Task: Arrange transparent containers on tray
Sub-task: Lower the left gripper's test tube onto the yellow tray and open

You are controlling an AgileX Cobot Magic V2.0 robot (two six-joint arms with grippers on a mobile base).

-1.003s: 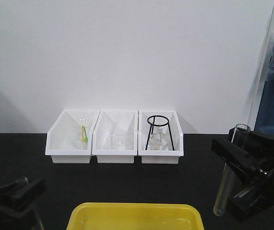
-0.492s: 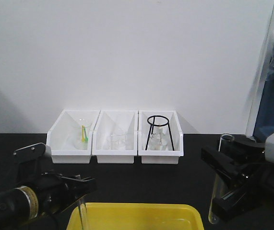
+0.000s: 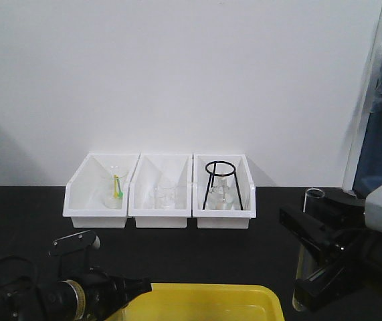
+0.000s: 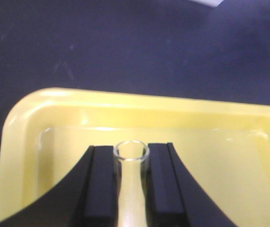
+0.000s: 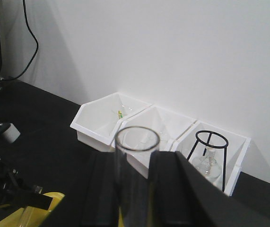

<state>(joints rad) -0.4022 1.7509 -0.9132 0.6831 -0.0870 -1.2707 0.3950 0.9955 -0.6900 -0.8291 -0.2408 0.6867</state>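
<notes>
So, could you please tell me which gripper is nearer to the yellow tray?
Left. The left gripper holds its test tube directly above the tray; the right gripper, holding a second test tube, stands beside the tray's right end.

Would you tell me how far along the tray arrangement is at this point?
Nothing looks done: no tube lies on the visible part of the yellow tray. In hand: the left tool holds one test tube over it; the right tool holds a second tube upright beside it. Both are left to set down.
</notes>
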